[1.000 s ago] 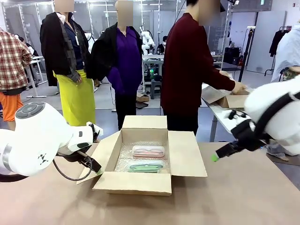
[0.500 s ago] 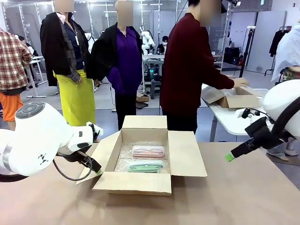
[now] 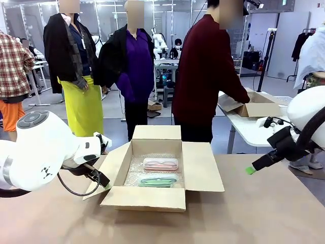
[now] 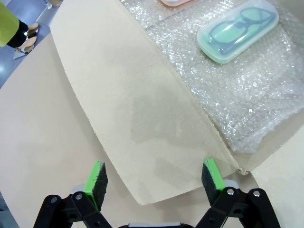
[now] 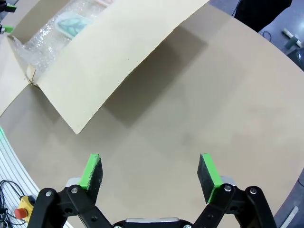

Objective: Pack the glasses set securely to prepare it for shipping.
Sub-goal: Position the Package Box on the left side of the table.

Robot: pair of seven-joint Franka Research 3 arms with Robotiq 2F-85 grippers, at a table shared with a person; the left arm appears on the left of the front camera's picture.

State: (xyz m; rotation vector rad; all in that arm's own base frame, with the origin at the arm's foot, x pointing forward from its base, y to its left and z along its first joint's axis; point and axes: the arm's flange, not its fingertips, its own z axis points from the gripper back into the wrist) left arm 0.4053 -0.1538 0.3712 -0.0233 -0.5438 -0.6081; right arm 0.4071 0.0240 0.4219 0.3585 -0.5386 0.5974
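Broadly, table: bare brown top, open room on the robot's right and along the near edge.
Cardboard box: mid-table, all four flaps open.
Left flap: slants outward and down.
Right flap: spread outward.
Bubble wrap: lines the box floor.
Left claw: spread wide, holding nothing, pads either side of the left flap's outer corner.
Right claw: spread wide, empty, above bare table, well apart from the right flap's edge.
Pink case: on the wrap, toward the far wall.
Mint case: just beside it, nearer the front wall.

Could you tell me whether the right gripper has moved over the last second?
Yes: the right gripper has drawn rightward, away from the cardboard box.
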